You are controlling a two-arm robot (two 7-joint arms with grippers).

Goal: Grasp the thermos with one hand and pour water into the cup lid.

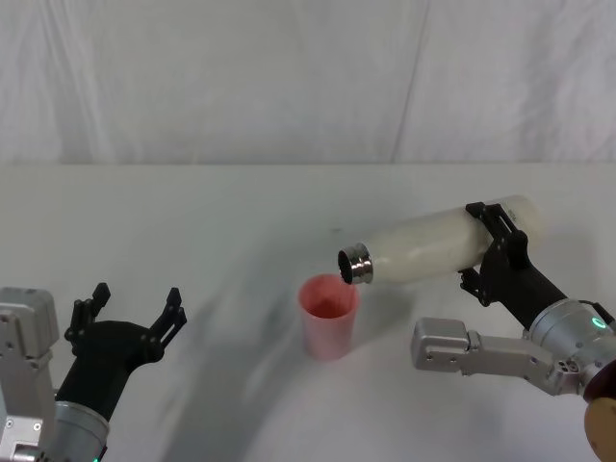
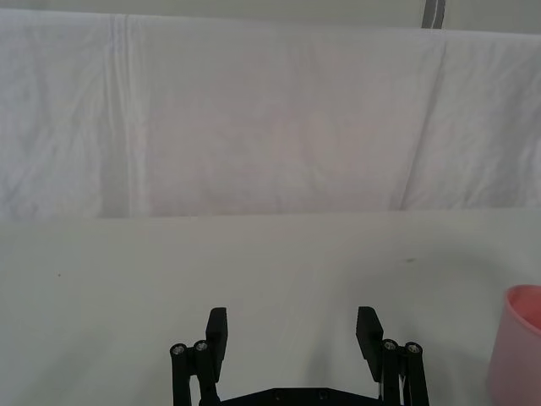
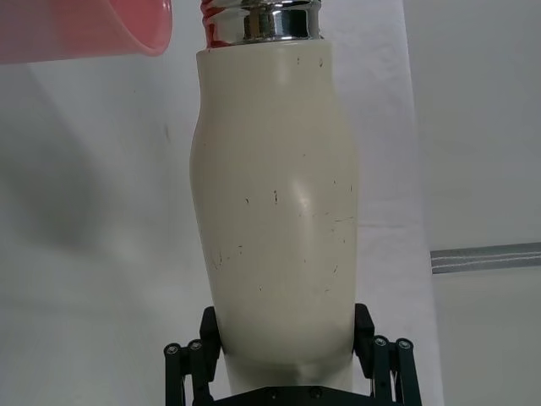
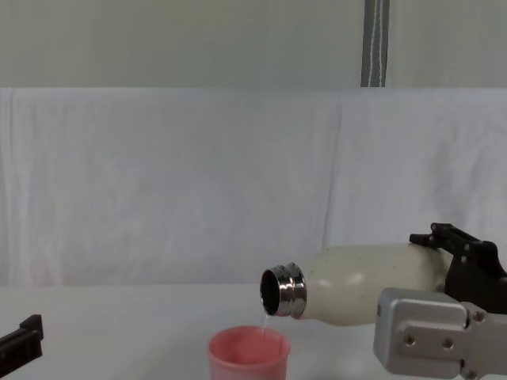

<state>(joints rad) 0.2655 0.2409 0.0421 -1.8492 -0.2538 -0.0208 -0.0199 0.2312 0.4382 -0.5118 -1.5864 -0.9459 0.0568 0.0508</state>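
Cream thermos (image 1: pixel 438 246) clamped between right jaws

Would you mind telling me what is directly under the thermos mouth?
The cup lid stands upright below the tilted thermos, held by the right tool; a thin stream falls in. The fill level is hidden.

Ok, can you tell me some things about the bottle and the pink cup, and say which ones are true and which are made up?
1. The thermos is tipped over the cup lid. True.
2. The left tool holds the thermos. False: the right tool holds it; the left one is open and holds nothing.
3. The cup lid lies on its side. False: it stands upright on the table.
4. A thin stream runs from the thermos down into the cup lid. True.
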